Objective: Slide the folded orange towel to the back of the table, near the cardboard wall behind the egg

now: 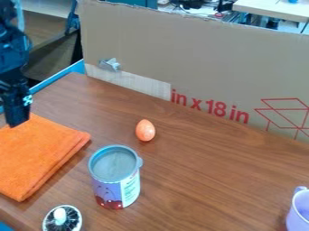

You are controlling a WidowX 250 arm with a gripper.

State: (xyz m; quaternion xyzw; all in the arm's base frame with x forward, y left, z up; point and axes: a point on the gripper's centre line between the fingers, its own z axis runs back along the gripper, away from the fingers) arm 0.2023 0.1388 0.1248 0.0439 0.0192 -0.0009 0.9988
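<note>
1 fixed camera looks down at a slant on the brown table [211, 167], from above its near side. It faces across the tabletop toward the upright cardboard panel [199, 49] and over its upper edge to a pale table [271, 9] in the room behind. The panel runs obliquely, its right part nearer the lens. The camera is close enough that the frame crops the orange cloth [36, 158] at left and the lilac cup [301, 211] at right.
</note>
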